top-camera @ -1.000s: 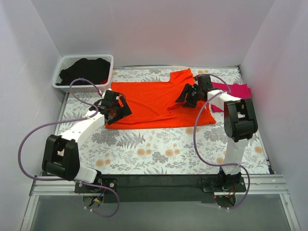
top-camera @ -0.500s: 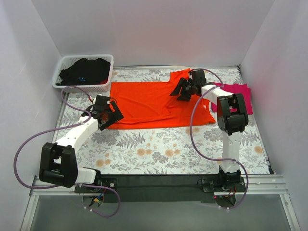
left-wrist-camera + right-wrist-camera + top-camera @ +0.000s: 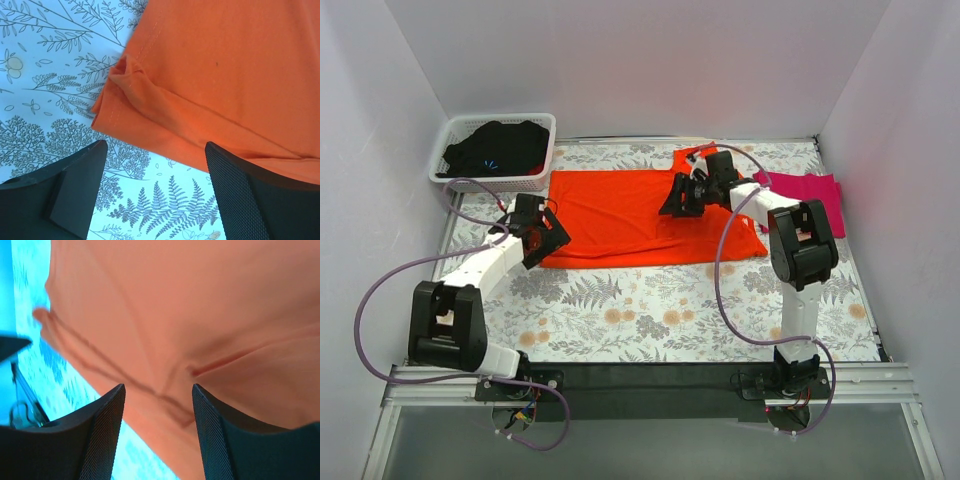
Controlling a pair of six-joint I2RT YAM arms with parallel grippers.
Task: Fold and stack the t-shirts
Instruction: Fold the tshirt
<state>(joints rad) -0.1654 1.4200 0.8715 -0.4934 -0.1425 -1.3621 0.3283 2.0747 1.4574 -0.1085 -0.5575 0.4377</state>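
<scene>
Low over the orange t-shirt [image 3: 620, 215], both arms hover.
Both released and empty: left gripper [image 3: 155, 150] above its near-left corner, right gripper [image 3: 157, 390] over its middle.

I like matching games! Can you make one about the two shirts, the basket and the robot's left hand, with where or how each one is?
1 orange t-shirt
2 pink t-shirt
3 laundry basket
4 left gripper

A far left corner, holding black clothes
B open, at a shirt's corner
C spread out in the middle
D over on the far right

Pairs: 1-C, 2-D, 3-A, 4-B
</scene>
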